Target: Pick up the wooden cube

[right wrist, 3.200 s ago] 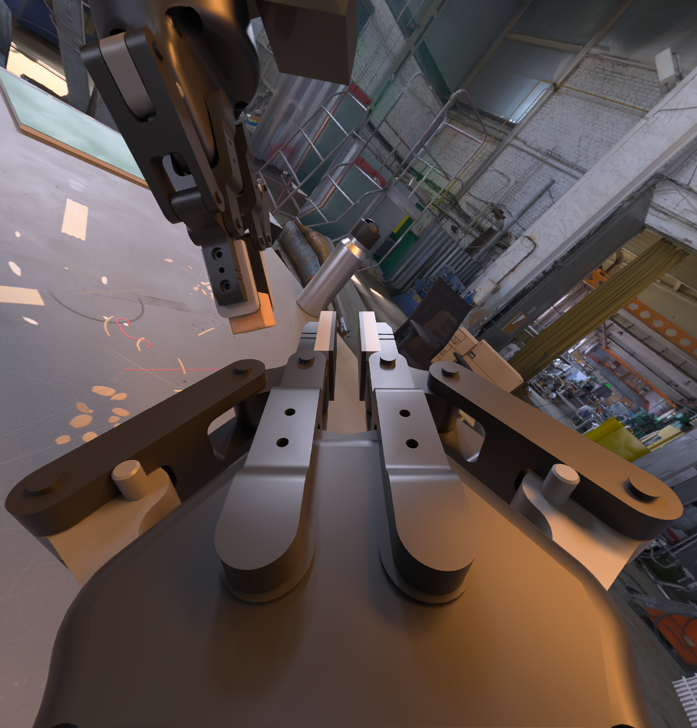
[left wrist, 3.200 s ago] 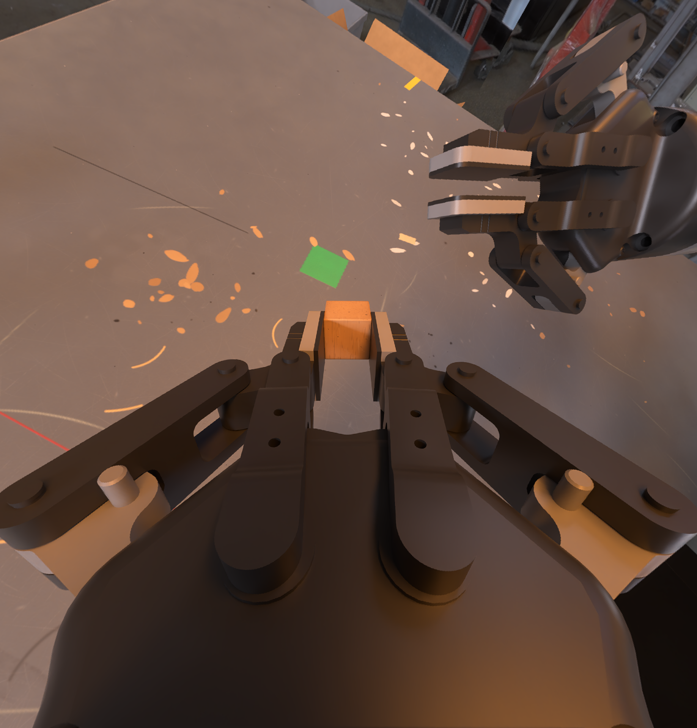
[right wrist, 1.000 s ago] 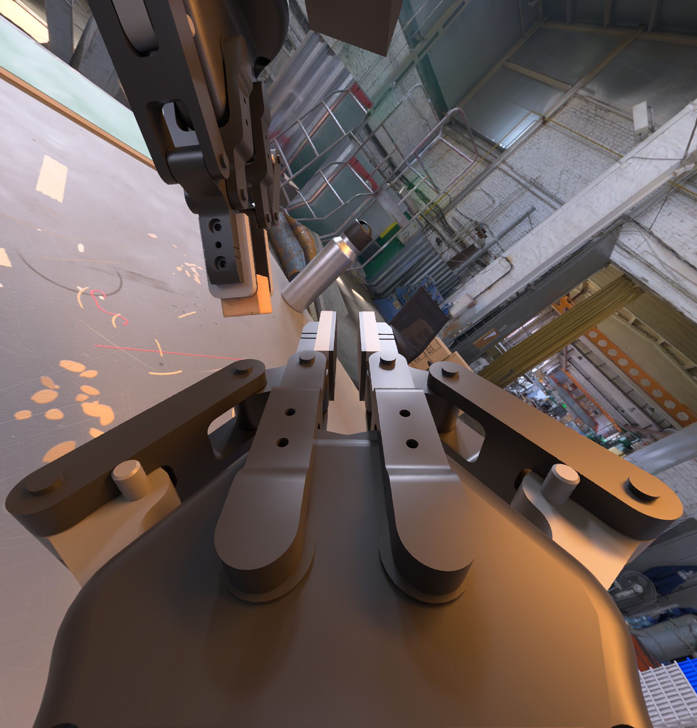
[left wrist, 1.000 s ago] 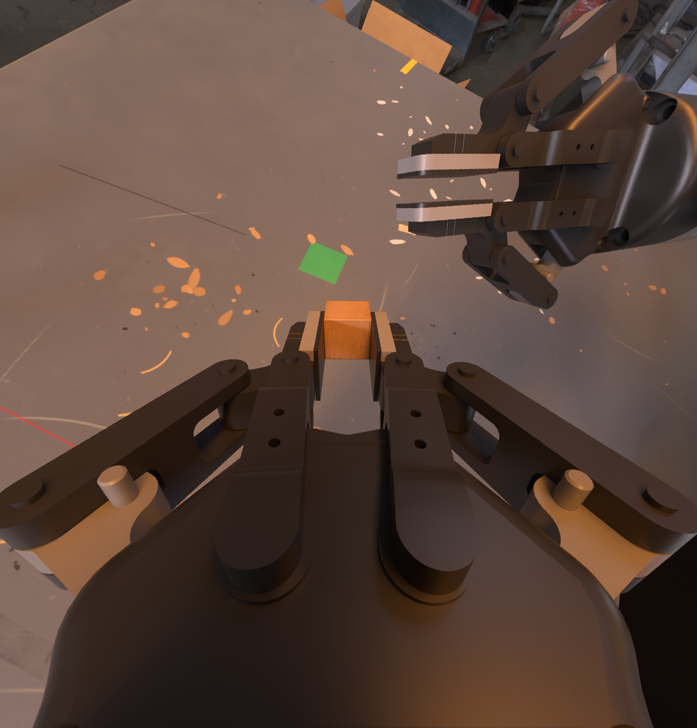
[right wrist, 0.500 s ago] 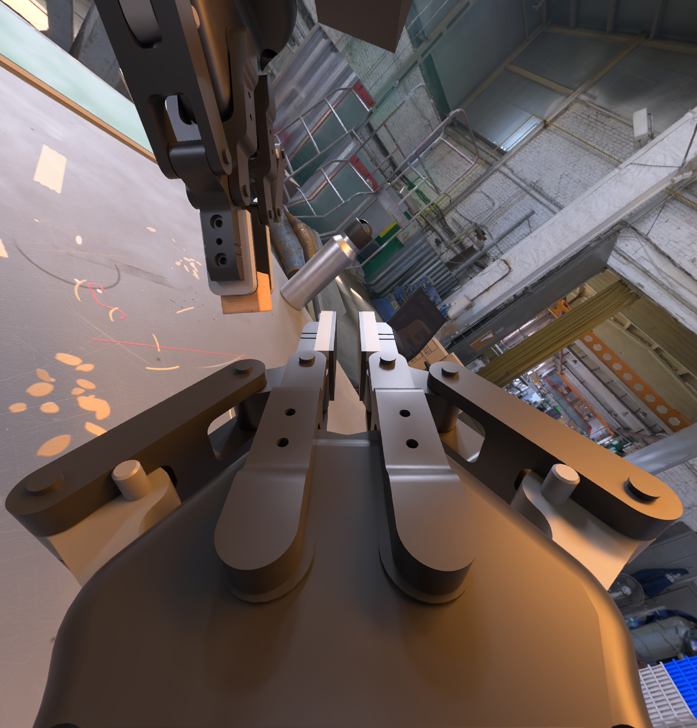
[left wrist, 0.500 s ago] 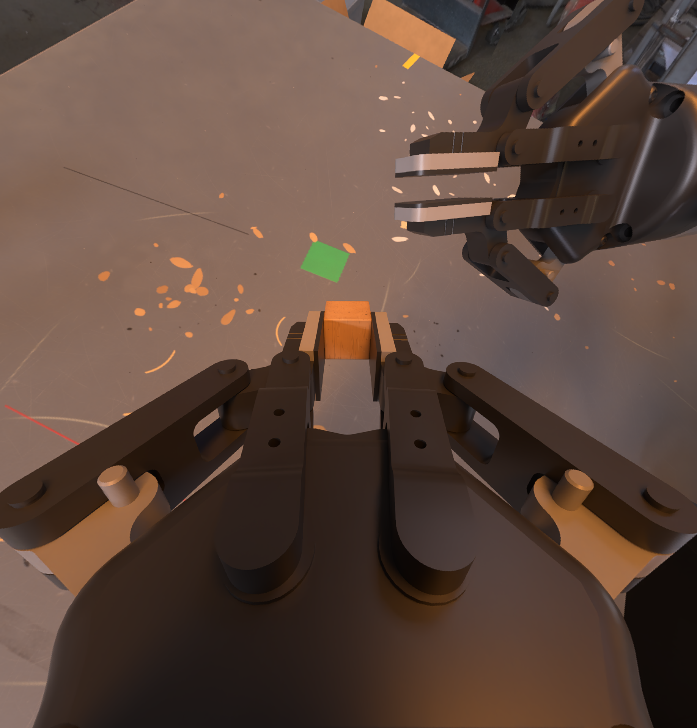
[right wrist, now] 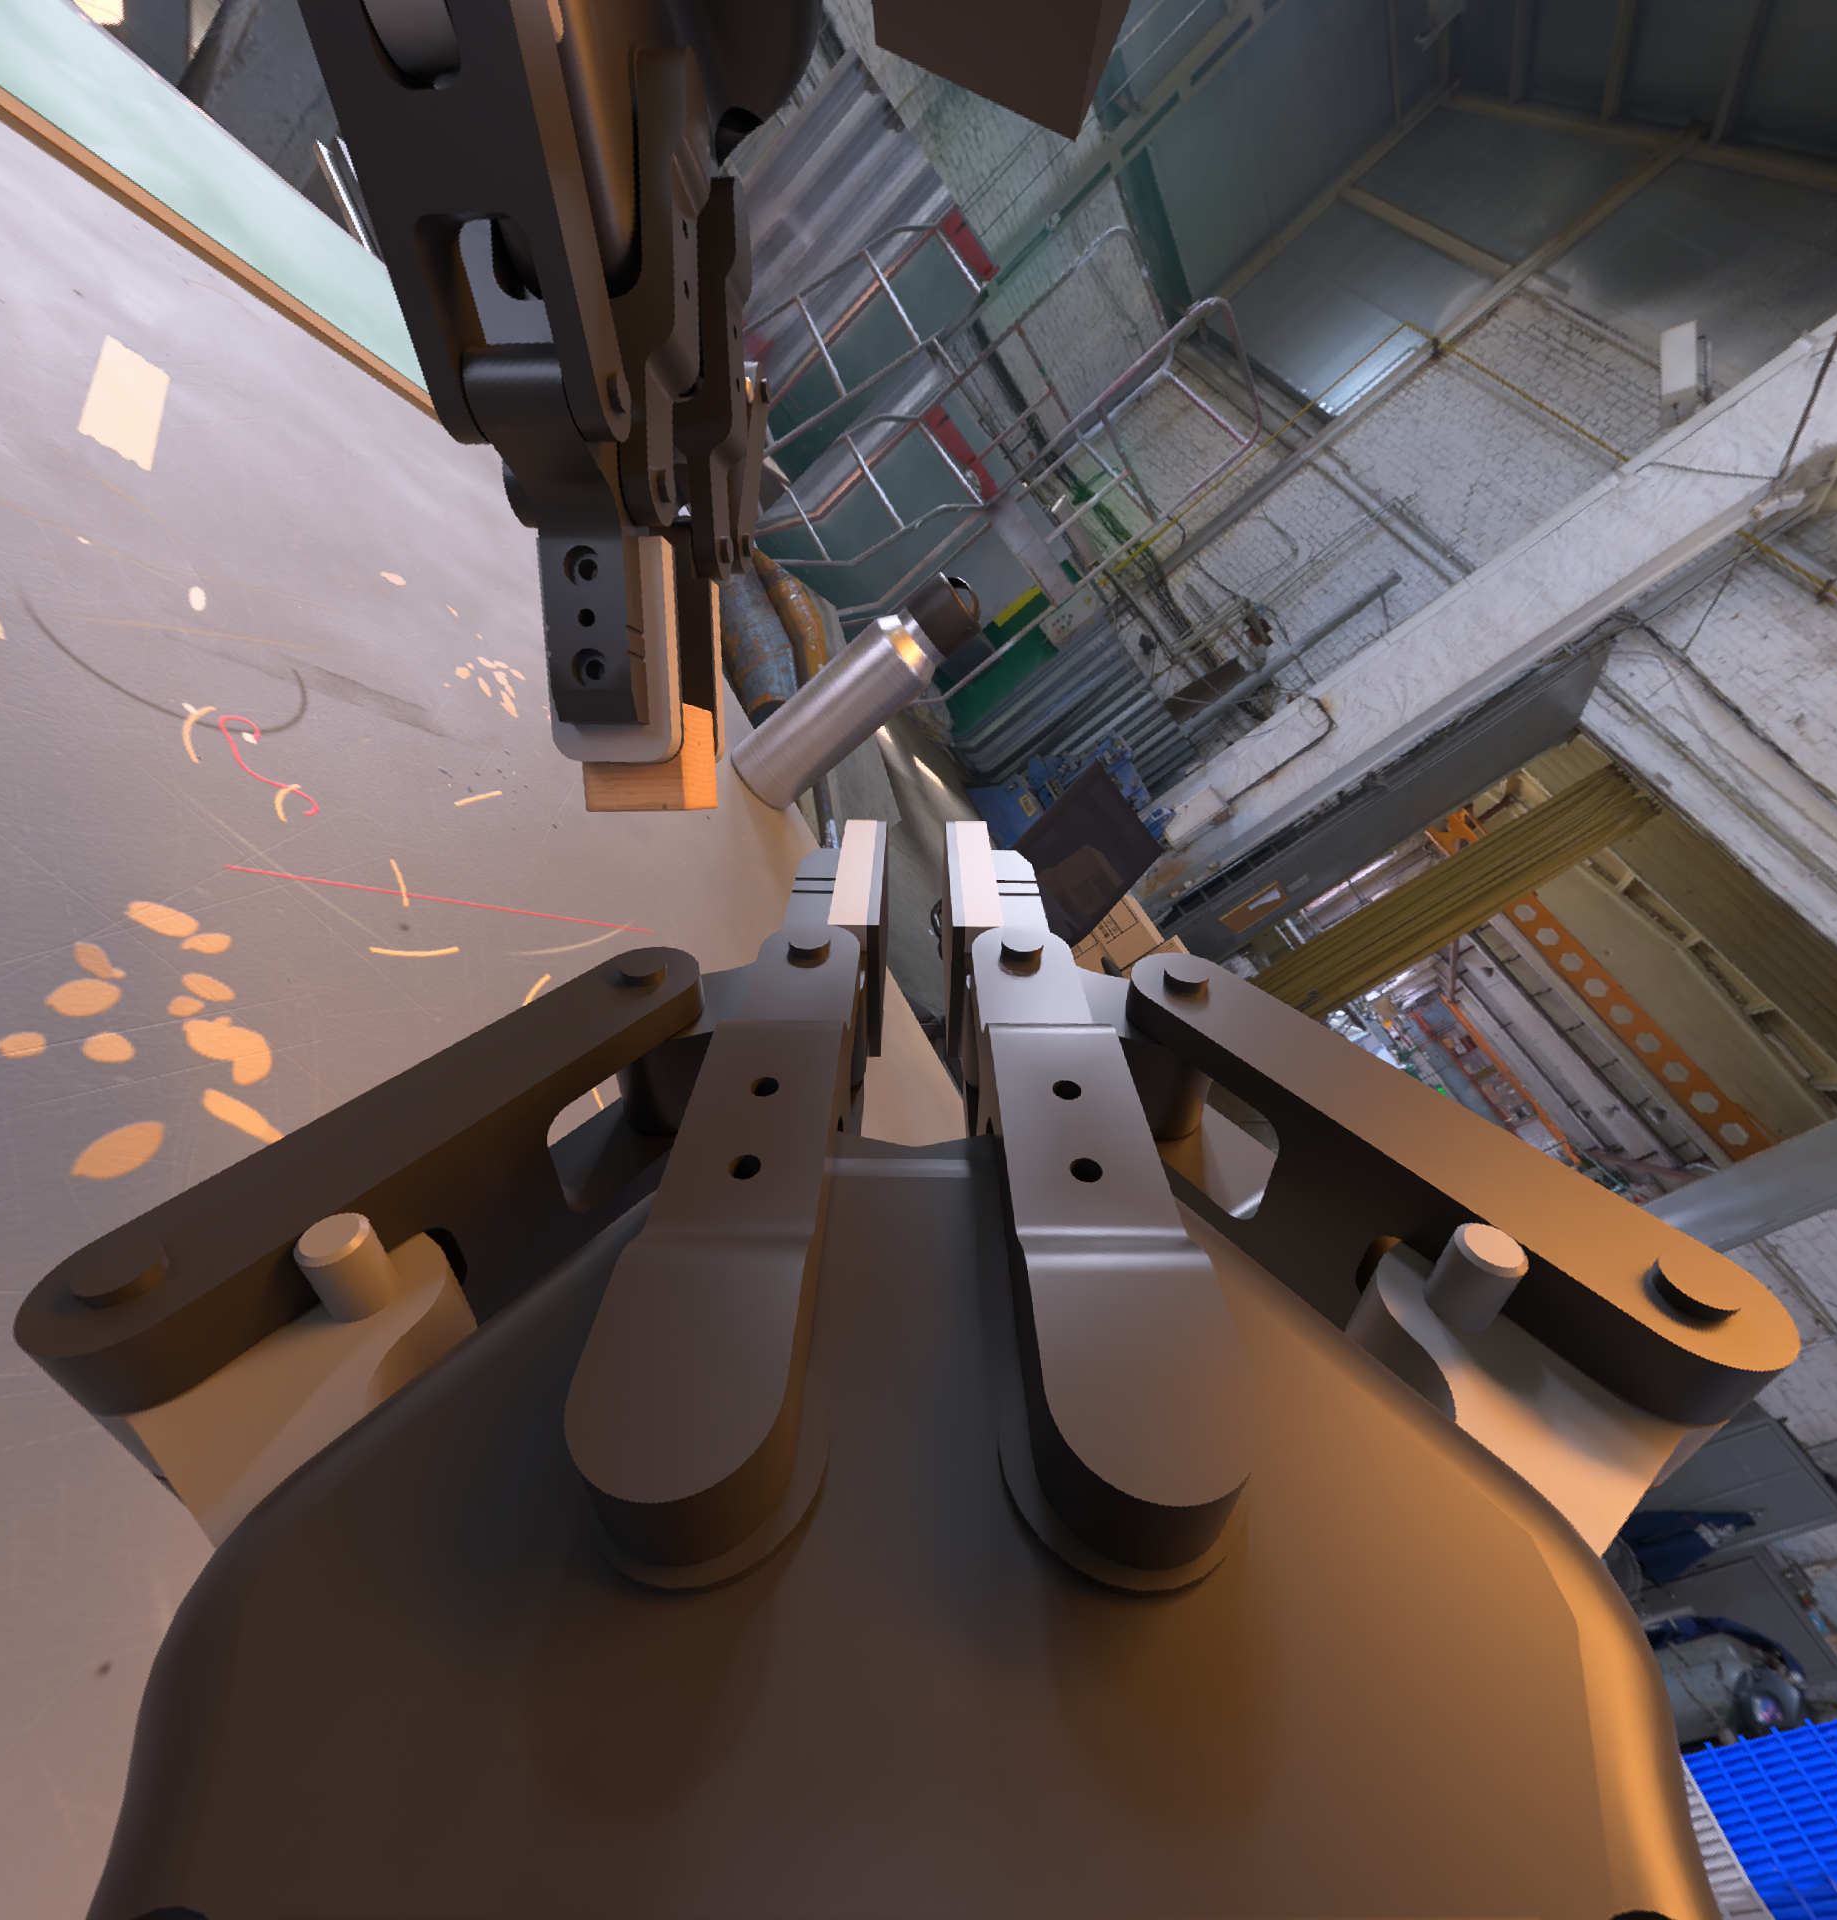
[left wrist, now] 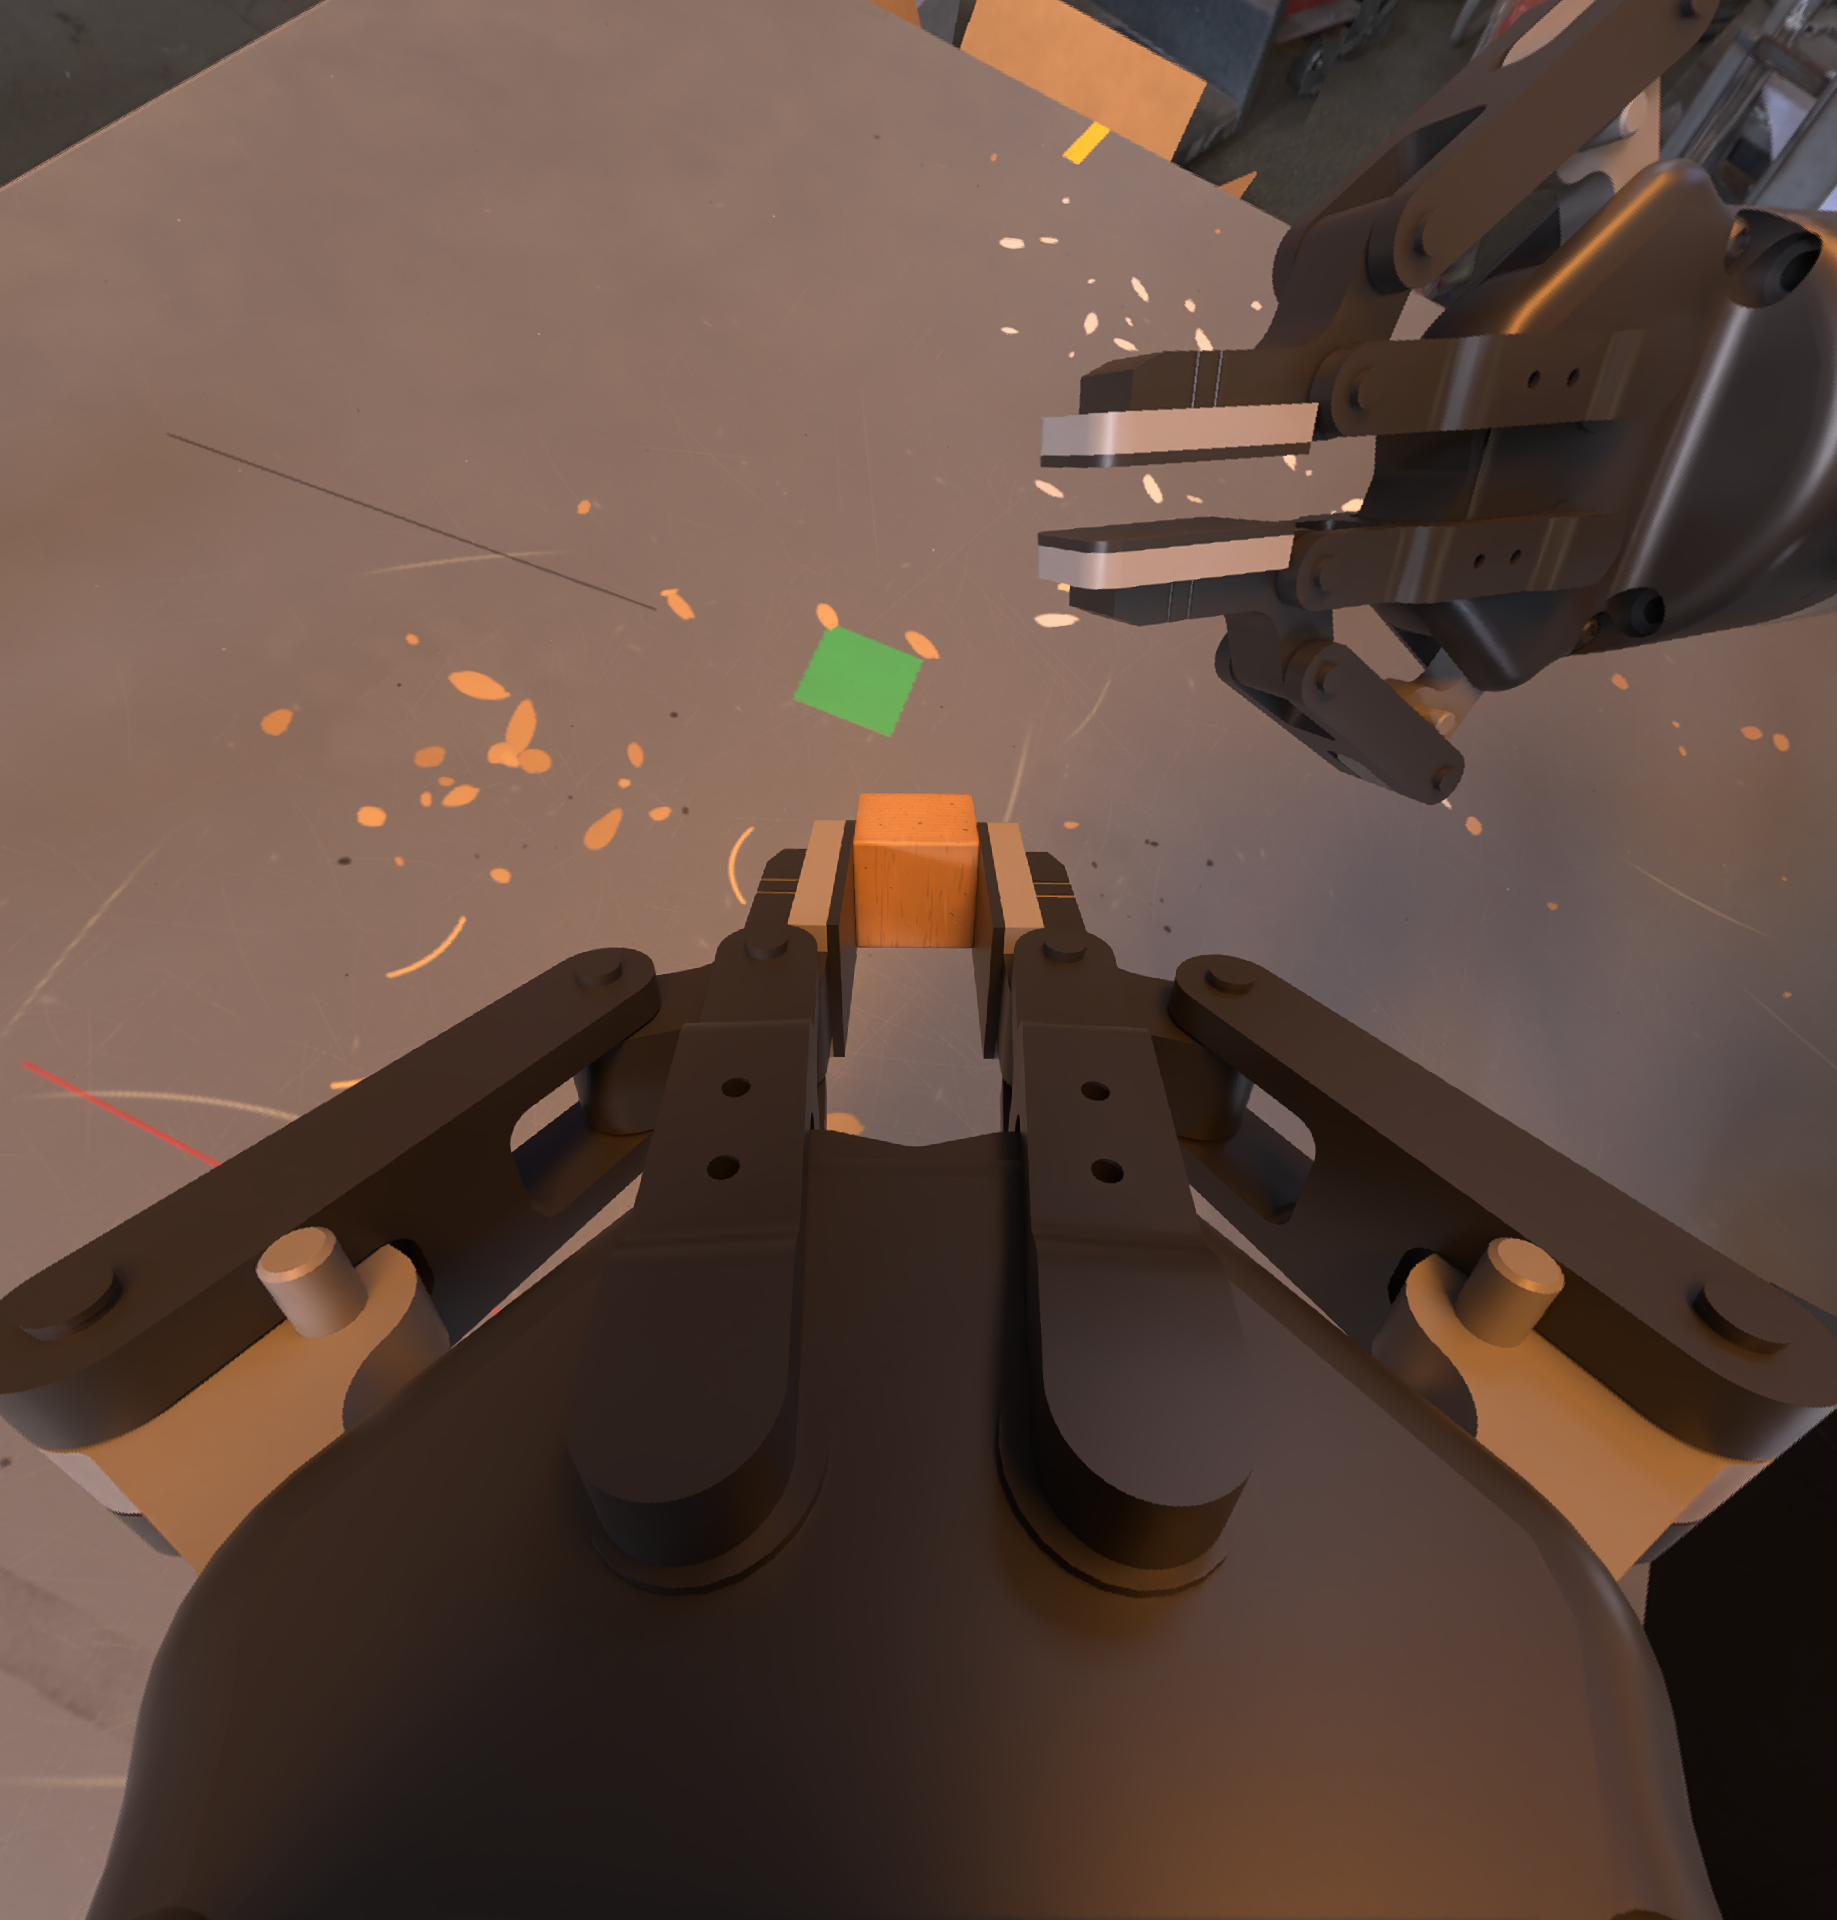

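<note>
The wooden cube (left wrist: 912,836) is clamped between the two pads of my left gripper (left wrist: 915,883), which is shut on it and holds it above the grey table (left wrist: 478,312). In the right wrist view the same cube (right wrist: 649,781) hangs at the tips of the left gripper (right wrist: 649,743), clear of the table surface (right wrist: 218,623). My right gripper (right wrist: 912,862) is empty, its pads parallel with a narrow gap between them. It also shows in the left wrist view (left wrist: 1049,499), lying sideways to the upper right of the cube, apart from it.
A flat green square (left wrist: 858,681) marks the table just beyond the cube. A metal cylinder (right wrist: 841,707) lies near the table's edge past the left gripper. Orange paint flecks and scratches cover the table. An orange board (left wrist: 1080,52) stands beyond the far edge.
The cube stays clamped in my left gripper. The right gripper has drifted slightly to the left in the left wrist view. Its finger gap is unchanged.
</note>
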Controlling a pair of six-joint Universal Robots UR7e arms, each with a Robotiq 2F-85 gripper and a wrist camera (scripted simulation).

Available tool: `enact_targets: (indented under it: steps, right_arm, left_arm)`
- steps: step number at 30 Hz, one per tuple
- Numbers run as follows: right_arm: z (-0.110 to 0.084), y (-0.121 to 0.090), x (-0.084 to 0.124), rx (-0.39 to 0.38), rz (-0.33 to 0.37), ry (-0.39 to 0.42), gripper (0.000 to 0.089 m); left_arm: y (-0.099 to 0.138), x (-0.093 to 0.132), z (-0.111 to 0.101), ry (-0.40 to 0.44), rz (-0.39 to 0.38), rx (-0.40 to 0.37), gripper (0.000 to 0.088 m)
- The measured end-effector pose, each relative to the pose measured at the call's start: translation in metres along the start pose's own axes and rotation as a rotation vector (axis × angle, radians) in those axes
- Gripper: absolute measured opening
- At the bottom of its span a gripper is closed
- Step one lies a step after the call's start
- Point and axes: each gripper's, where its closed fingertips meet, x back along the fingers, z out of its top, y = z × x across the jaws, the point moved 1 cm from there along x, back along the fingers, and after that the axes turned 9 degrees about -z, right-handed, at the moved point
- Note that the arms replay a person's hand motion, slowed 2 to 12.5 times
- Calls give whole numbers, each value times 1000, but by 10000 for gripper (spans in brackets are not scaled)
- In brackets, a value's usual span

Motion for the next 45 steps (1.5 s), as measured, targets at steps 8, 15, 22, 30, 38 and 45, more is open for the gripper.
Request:
enact_targets:
  steps: [8,15,22,30,38,45]
  right_arm:
    - [0,-1,0,22,-2,2,95]
    - [0,-2,0,43,1,-2,95]
    - [0,-3,0,58,1,3,95]
    - [0,-4,0,73,5,4,95]
    - [0,-6,1,84,12,12,95]
    - [1,-7,1,90,23,23,93]
  left_arm:
    - [0,0,-1,-13,8,-7,199]
    - [0,1,-2,-23,23,-15,199]
    - [0,1,-3,-34,33,-25,199]
    - [-1,2,-3,-43,46,-38,199]
    - [-2,3,-4,-55,58,-59,199]
    - [-2,4,-6,-72,68,-79,199]
